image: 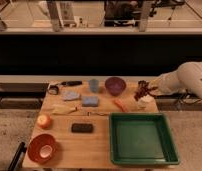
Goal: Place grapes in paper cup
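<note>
The grapes (141, 90), a dark reddish-purple knobbly bunch, hang in my gripper (142, 89) at the table's right back. The gripper is shut on them and holds them just above the paper cup (143, 104), a small white cup standing near the table's right edge. My white arm (186, 80) reaches in from the right. The bunch's lower end is close over the cup's rim; I cannot tell whether it touches.
An orange carrot (119, 105) lies left of the cup. A purple bowl (115, 85) and a blue-grey cup (94, 85) stand at the back. A green tray (141, 138) fills the front right. A blue sponge (90, 101), a black block (82, 128), an orange bowl (42, 147) lie left.
</note>
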`<act>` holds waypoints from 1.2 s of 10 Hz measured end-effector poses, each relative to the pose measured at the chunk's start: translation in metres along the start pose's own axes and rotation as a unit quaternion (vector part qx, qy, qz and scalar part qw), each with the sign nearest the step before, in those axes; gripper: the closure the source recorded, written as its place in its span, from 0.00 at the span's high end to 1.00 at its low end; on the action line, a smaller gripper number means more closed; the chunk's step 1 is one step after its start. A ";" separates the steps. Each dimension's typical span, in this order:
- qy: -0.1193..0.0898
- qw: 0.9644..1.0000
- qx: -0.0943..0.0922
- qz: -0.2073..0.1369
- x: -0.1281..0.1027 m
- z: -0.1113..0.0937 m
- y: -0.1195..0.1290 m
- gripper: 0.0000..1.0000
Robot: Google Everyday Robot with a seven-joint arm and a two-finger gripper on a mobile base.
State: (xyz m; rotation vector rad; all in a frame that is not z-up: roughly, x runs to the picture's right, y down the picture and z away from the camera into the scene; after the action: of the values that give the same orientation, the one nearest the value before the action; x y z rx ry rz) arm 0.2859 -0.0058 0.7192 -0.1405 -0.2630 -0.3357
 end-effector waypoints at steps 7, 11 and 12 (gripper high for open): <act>0.034 0.999 0.016 0.000 0.041 0.011 -0.008 0.04; 0.033 0.999 0.020 0.003 0.048 0.018 -0.007 0.04; 0.032 0.999 0.020 0.002 0.048 0.021 -0.007 0.04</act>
State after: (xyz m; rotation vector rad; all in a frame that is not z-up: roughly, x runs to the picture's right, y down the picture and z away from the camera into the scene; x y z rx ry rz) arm 0.3221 -0.0232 0.7530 -0.0906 -0.2062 -0.3297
